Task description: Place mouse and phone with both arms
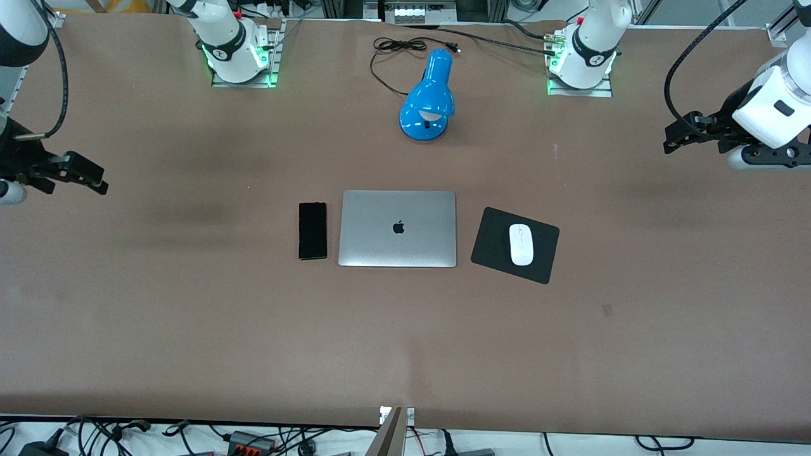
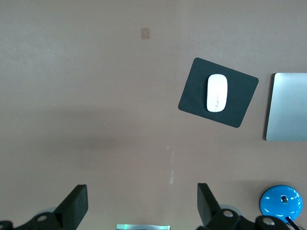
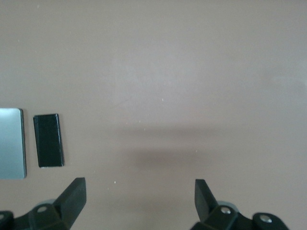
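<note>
The white mouse [image 1: 521,244] lies on a black square pad [image 1: 515,244] beside the closed silver laptop [image 1: 398,228], toward the left arm's end; it also shows in the left wrist view [image 2: 217,92]. The black phone [image 1: 312,230] lies flat on the table beside the laptop, toward the right arm's end, and shows in the right wrist view [image 3: 48,140]. My left gripper [image 1: 673,140] [image 2: 142,203] is open and empty, high over bare table at its end. My right gripper [image 1: 95,180] [image 3: 140,199] is open and empty, high over bare table at its end.
A blue desk lamp [image 1: 429,98] lies on the table farther from the front camera than the laptop, its black cord [image 1: 396,54] looping toward the bases. The brown table [image 1: 190,329] spreads wide around the items.
</note>
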Controlling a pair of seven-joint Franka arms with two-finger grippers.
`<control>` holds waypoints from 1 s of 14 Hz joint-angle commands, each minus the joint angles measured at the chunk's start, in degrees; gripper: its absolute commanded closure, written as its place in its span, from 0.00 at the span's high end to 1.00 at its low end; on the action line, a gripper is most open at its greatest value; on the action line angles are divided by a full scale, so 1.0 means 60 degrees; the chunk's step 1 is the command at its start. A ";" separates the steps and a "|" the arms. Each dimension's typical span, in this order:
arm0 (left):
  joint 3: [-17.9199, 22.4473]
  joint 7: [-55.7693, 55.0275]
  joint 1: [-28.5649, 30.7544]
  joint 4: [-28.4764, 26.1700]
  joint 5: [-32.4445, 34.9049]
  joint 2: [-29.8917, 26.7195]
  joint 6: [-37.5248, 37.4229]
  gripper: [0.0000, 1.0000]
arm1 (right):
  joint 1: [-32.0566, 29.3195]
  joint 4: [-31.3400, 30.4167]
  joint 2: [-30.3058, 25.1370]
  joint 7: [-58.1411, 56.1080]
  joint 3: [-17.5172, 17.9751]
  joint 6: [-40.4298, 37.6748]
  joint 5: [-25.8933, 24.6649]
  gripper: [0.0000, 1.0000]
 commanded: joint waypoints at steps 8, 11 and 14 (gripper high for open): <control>0.0001 -0.0046 0.0031 0.0105 -0.0178 -0.0015 -0.0079 1.00 | -0.0036 -0.0710 -0.0819 -0.0194 -0.0047 0.0066 -0.0032 1.00; 0.0001 -0.0046 0.0031 0.0119 -0.0178 -0.0015 -0.0079 1.00 | -0.0021 -0.0725 -0.0878 -0.0194 -0.0047 -0.0138 -0.0017 1.00; 0.0016 -0.0046 0.0031 0.0119 -0.0164 -0.0015 -0.0079 1.00 | -0.0021 -0.0710 -0.0863 -0.0369 -0.0018 -0.0227 -0.0061 1.00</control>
